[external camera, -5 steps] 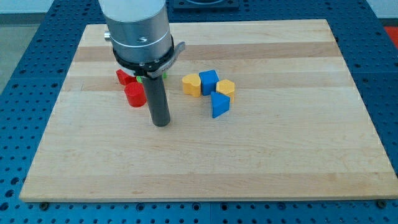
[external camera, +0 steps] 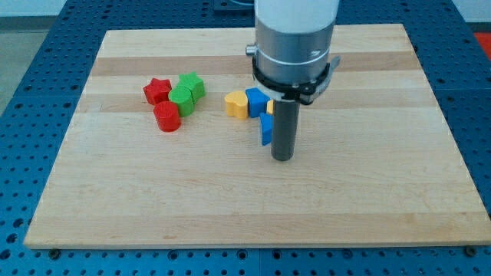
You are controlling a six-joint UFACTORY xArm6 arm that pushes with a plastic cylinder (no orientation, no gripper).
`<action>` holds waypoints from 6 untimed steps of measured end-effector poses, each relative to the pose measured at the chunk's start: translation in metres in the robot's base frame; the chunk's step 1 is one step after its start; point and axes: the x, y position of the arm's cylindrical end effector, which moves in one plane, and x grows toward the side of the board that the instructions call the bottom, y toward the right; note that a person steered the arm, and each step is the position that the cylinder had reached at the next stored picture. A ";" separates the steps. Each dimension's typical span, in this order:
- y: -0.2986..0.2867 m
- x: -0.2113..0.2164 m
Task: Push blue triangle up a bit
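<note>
The blue triangle [external camera: 265, 129] lies near the board's middle, partly hidden behind my rod. My tip [external camera: 283, 157] rests on the board just to the right of and below the triangle, close to it; I cannot tell if it touches. A blue block [external camera: 256, 101] sits directly above the triangle, with a yellow heart-like block [external camera: 236, 104] on its left. A second yellow block is almost wholly hidden behind the rod.
At the view's left, a red star [external camera: 156, 90], a red cylinder [external camera: 166, 117] and two green blocks [external camera: 186, 92] cluster together. The wooden board [external camera: 368, 192] lies on a blue perforated table [external camera: 23, 92].
My rod has moved from the left, beside the red cylinder, across to the right side of the blue triangle. The blocks have not visibly moved.
</note>
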 end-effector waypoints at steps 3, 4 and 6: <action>-0.008 -0.021; -0.008 -0.024; -0.008 -0.034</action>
